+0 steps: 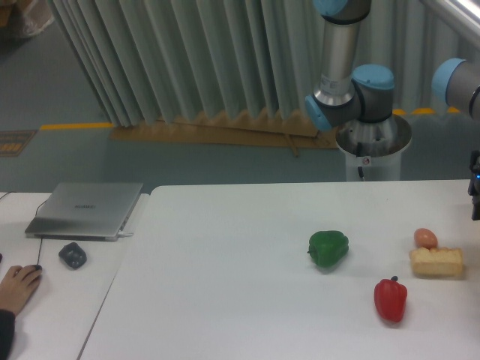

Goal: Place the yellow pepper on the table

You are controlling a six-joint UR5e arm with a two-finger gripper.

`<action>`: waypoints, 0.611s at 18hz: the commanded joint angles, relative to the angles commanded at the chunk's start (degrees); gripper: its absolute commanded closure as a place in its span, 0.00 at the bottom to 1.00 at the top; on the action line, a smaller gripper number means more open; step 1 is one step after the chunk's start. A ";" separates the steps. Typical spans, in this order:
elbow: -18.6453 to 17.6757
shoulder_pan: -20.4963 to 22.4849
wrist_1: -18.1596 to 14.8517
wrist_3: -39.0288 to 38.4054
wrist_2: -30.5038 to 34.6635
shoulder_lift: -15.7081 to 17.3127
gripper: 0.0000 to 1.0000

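Observation:
The yellow pepper is out of view. The white table (pixel 225 262) fills the lower part of the view. Only a dark sliver of my gripper (pixel 475 196) shows at the right edge, above the table's far right side, with a small blue light on it. Its fingers are cut off by the frame edge, so whether they hold anything is hidden. The arm's grey and blue joints (pixel 352 90) rise behind the table.
On the table's right side lie a green pepper (pixel 328 248), a red pepper (pixel 391 298), a pale bread chunk (pixel 436 262) and a small orange-brown egg-like item (pixel 425 238). A smaller desk at left bears a silver laptop (pixel 86 209), a dark mouse (pixel 73 255) and a person's hand (pixel 16 286).

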 joint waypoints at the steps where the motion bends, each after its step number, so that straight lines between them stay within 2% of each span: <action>1: 0.52 0.26 -0.17 4.20 0.35 -0.17 0.00; 6: 4.13 3.51 -1.23 34.60 6.06 -2.54 0.01; 8: 4.66 3.60 -0.88 41.91 7.29 -3.77 0.01; 11: 8.52 3.52 -0.35 50.27 11.68 -6.23 0.00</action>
